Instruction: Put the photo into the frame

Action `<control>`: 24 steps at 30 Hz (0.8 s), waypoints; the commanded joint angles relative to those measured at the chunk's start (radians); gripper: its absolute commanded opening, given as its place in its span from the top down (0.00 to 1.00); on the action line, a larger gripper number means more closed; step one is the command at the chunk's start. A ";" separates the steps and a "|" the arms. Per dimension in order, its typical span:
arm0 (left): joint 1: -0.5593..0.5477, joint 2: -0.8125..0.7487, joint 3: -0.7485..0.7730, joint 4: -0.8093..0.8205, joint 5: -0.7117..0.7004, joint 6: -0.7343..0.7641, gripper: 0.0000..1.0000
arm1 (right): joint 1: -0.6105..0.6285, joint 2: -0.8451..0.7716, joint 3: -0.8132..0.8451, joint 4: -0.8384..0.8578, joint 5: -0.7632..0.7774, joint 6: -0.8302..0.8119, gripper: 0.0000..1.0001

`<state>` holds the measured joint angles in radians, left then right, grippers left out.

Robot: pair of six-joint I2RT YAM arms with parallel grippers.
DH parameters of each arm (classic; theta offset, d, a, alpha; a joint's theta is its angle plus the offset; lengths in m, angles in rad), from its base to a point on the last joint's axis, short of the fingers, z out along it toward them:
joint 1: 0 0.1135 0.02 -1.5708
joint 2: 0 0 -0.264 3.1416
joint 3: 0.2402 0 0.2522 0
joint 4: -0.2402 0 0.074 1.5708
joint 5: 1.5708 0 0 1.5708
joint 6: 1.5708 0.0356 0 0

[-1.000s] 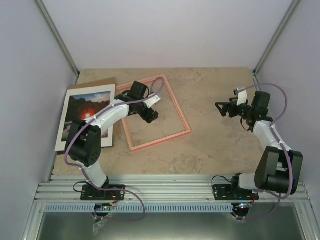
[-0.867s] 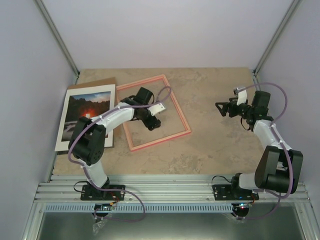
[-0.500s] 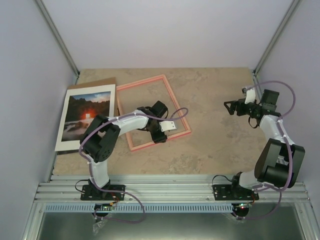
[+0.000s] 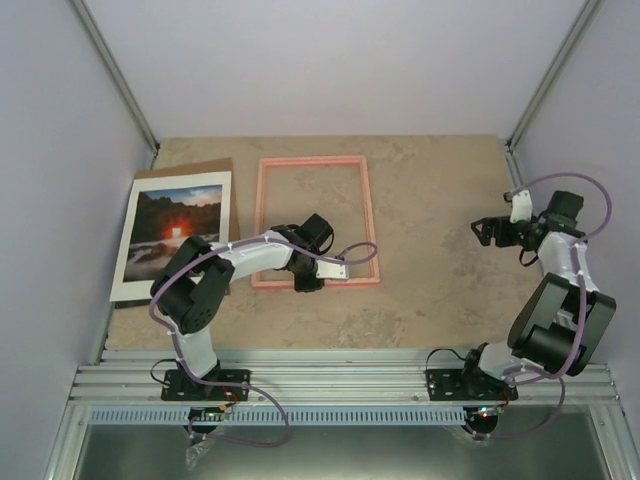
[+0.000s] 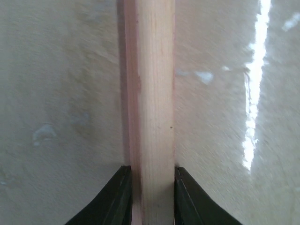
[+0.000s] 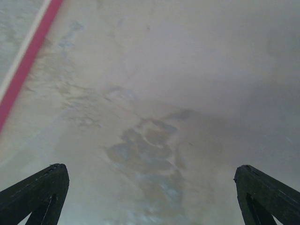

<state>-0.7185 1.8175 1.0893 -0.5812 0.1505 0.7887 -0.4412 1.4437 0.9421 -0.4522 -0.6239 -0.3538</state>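
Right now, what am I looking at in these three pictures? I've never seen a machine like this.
These are two robot arms bolted at the near edge of a table. The wide picture comes from a fixed camera above and behind them. The other two come from a small camera on each wrist, looking past that arm's own two-finger tool.

On the table lies a pink frame. To its left is a photo resting on a brown board.

The left tool pinches the frame's near rail. In its wrist view, the black fingers press against both sides of the wood. The right tool is wide open above bare table and holds nothing.
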 commanded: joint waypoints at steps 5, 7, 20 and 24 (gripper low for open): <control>-0.007 0.000 -0.055 -0.076 -0.099 0.154 0.84 | -0.135 0.083 0.067 -0.150 0.054 -0.162 0.02; -0.005 0.015 -0.037 -0.072 -0.093 0.124 0.84 | -0.153 0.101 0.068 -0.163 0.070 -0.176 0.02; 0.016 -0.007 0.274 -0.178 0.110 -0.074 0.12 | -0.249 0.195 0.110 -0.264 0.090 -0.118 0.02; -0.027 0.109 0.473 -0.099 0.185 -0.317 0.07 | -0.256 0.217 0.091 -0.248 0.109 -0.002 0.02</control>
<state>-0.7036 1.8381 1.4040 -0.7399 0.2066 0.7185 -0.6880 1.6329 1.0309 -0.6903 -0.5304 -0.4740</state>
